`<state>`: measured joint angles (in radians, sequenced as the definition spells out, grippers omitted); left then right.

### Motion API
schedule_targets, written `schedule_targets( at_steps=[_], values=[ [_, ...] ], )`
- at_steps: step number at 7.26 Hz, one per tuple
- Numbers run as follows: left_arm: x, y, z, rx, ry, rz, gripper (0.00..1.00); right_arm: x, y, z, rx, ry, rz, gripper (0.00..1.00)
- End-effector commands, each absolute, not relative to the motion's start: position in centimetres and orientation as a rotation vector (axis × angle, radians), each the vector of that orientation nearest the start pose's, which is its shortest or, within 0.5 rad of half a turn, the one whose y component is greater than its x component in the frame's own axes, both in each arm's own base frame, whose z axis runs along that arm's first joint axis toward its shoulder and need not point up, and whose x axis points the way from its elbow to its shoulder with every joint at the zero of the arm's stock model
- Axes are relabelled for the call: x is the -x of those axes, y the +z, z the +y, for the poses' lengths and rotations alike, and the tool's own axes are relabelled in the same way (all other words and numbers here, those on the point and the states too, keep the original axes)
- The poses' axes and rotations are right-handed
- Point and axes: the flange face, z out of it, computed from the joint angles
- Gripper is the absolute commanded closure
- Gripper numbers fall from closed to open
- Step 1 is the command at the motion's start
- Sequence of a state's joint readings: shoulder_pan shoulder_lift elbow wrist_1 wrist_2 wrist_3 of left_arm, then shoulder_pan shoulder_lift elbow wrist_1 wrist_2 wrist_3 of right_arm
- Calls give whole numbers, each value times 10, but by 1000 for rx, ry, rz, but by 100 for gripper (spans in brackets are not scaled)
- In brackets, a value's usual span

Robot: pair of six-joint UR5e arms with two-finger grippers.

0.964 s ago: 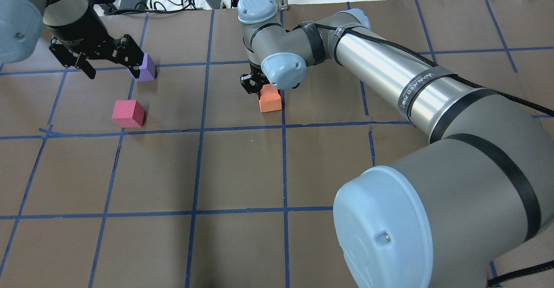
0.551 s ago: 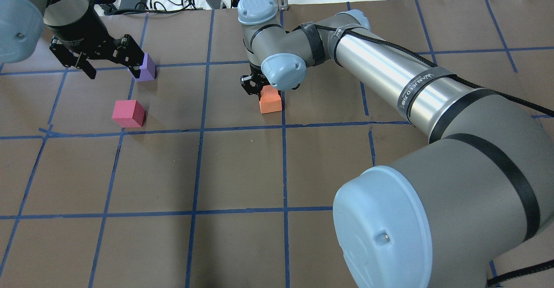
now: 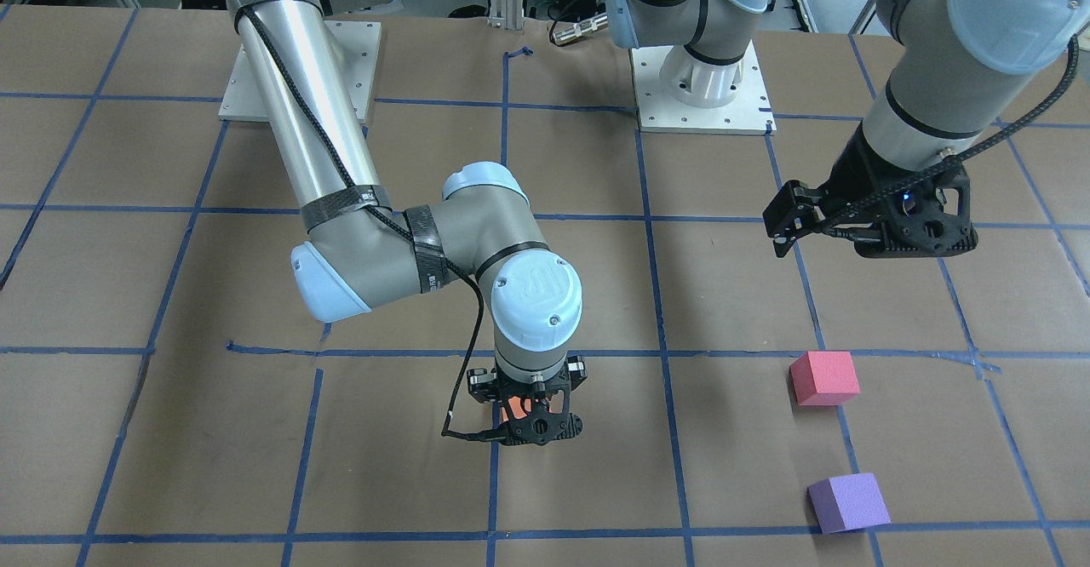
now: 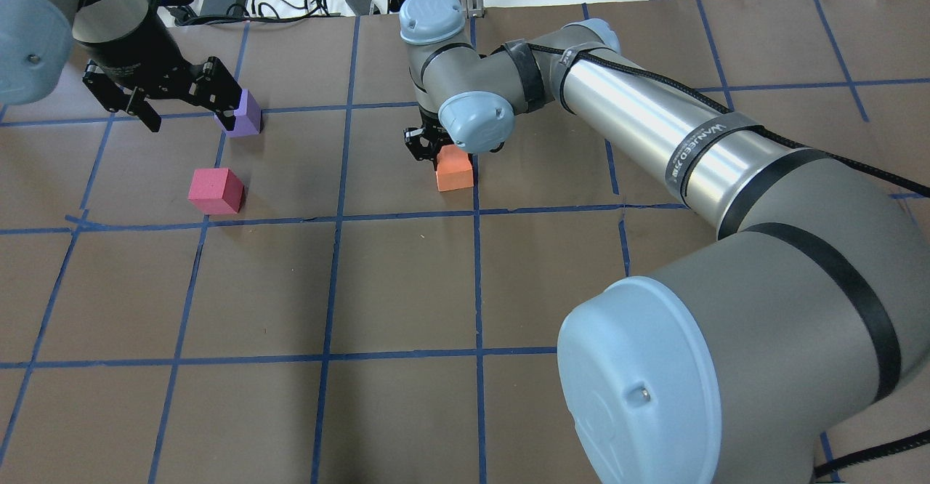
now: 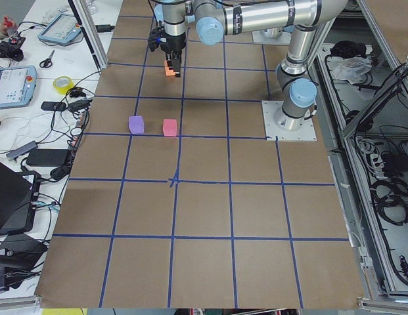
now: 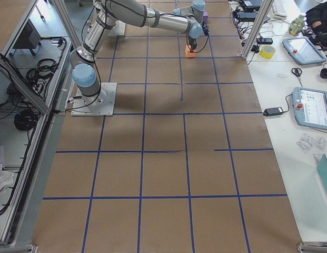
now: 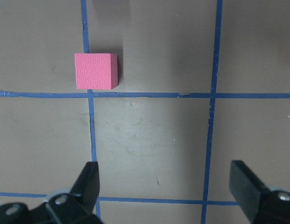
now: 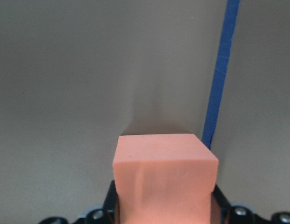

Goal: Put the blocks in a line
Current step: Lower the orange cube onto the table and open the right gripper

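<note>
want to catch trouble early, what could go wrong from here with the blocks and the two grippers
1. The right gripper seems to be opening around the orange block; the foam could twist or slip as it is let go.
2. The pink block and purple block lie on the robot's left, where the open left gripper hovers; reaching over there with the right gripper may bring the two grippers close.
</note>
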<state>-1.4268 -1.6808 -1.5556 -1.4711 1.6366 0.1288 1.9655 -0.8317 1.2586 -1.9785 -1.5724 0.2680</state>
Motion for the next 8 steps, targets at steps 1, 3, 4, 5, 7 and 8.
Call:
schedule_targets(
  at_steps=[1, 3, 4, 5, 7, 8],
  values=[
    [49, 450, -550, 22, 2, 3075, 0, -406, 220, -633, 193, 15, 3142, 0],
    [49, 449, -550, 22, 4, 3077, 0, -391, 262, -638, 154, -44, 3130, 0],
    [49, 446, -553, 26, 11, 3077, 0, -364, 287, -635, 107, -5, 3144, 0],
    [50, 444, -557, 41, -7, 3083, 0, -324, 323, -638, 42, 21, 3145, 0],
    [60, 437, -564, 11, -34, 3082, 0, -254, 408, -605, -91, 40, 3146, 0],
    [79, 430, -568, -12, -44, 3082, 0, -221, 437, -581, -154, 26, 3143, 0]
  ],
)
